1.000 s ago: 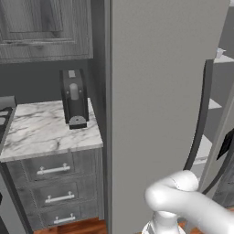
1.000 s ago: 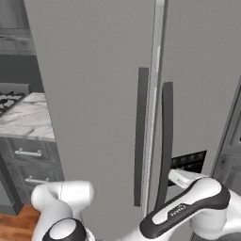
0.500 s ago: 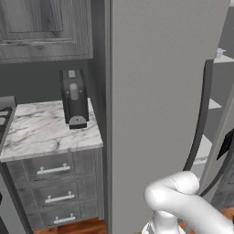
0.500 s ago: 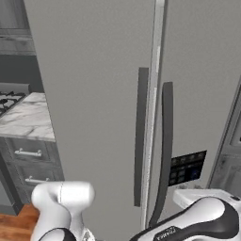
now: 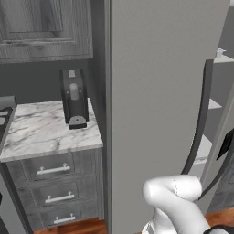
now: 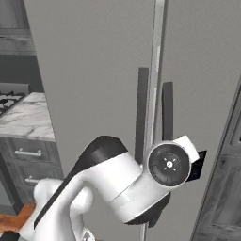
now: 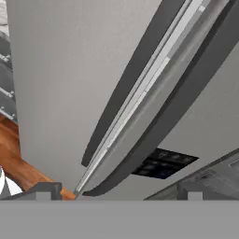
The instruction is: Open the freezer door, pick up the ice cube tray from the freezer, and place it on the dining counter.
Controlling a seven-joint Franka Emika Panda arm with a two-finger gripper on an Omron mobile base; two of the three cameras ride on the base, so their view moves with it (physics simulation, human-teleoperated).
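**End effector wide open, empty, before the freezer handles**

Left base view: the freezer [image 5: 160, 91] stands as a tall grey panel right of a marble table [image 5: 45, 130] that carries a black coffee machine [image 5: 74, 98]. The freezer door [image 5: 218, 151] at the right edge stands ajar, its dark curved handle [image 5: 197, 128] well clear of the body, with white shelves [image 5: 215, 104] showing behind it. The arm's white elbow [image 5: 176, 201] rises at the bottom.

Right base view: two dark vertical handles [image 6: 142, 113] flank the bright seam between the two grey panels. The arm [image 6: 113, 183] bends up from the lower left, its round wrist joint [image 6: 168, 164] just in front of the right handle [image 6: 167, 113], low on it. Whether it touches cannot be told.

Hand view: the end effector [image 7: 116, 192] has its two fingertips [image 7: 44, 190] far apart at the bottom, nothing between them, touching nothing. The view is rolled, so the handles run as diagonals; the bigger curved handle [image 7: 186, 98] and the seam lie ahead between the tips. Wood floor [image 7: 18, 163] shows lower left.

The ice cube tray cannot be made out.
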